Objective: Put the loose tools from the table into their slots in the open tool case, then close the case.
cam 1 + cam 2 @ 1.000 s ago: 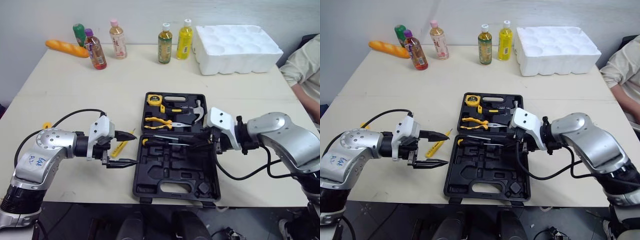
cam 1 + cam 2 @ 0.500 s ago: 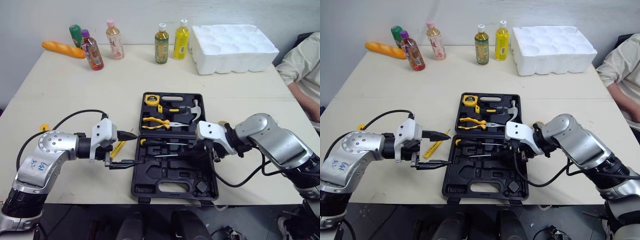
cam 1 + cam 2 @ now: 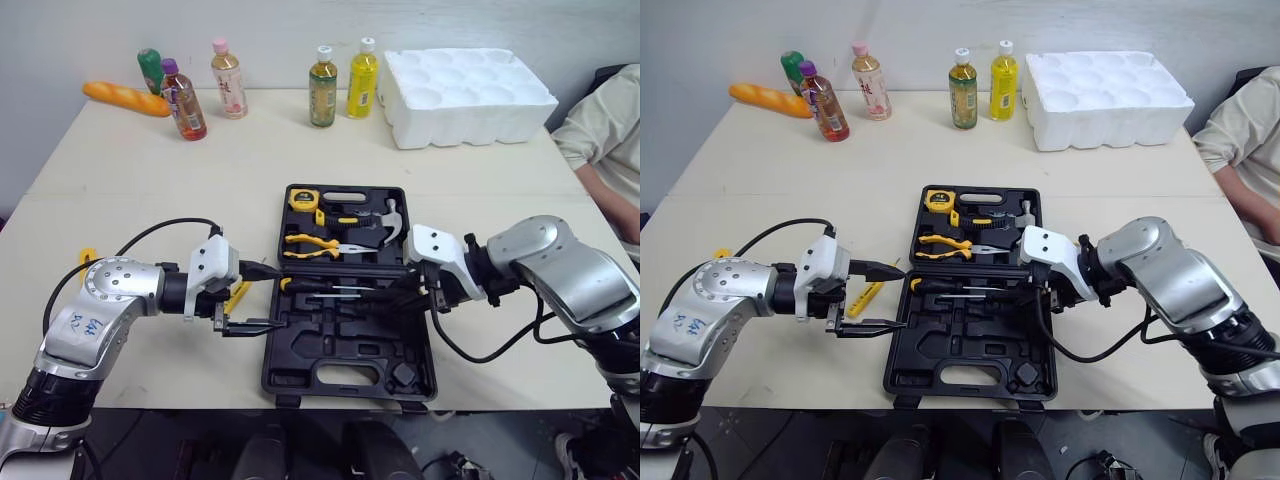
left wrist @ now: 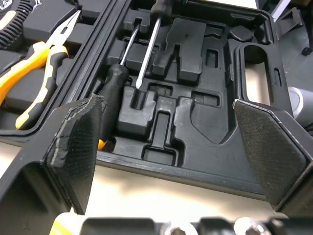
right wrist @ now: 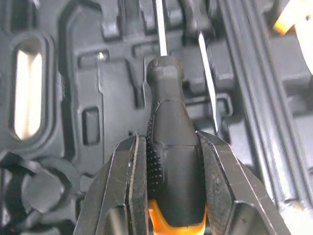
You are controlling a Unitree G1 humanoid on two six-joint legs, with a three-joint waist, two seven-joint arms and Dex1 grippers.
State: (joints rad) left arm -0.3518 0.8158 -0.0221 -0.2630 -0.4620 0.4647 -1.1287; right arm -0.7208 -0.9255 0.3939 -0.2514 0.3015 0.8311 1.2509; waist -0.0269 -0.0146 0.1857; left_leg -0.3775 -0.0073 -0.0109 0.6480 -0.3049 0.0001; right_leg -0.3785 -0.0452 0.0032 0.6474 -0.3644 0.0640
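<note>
One open black tool case (image 3: pixel 345 350) lies on the table (image 3: pixel 150 170). The right gripper (image 5: pixel 168 147) has its jaws clamped on one black-handled screwdriver (image 5: pixel 168 112), low over the case's near half. A second screwdriver (image 3: pixel 310 284), one pair of pliers (image 3: pixel 315 243), one hammer (image 3: pixel 385 222) and one tape measure (image 3: pixel 305 198) sit in the case. The left gripper (image 3: pixel 272 297) has its jaws wide apart and empty, at the case's left edge, near one loose yellow tool (image 3: pixel 868 294). Five bottles (image 3: pixel 324 72) stand far back.

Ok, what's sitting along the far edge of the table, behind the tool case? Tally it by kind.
Bottles: 5
Bread loaf: 1
White foam tray: 1
Total: 7
</note>
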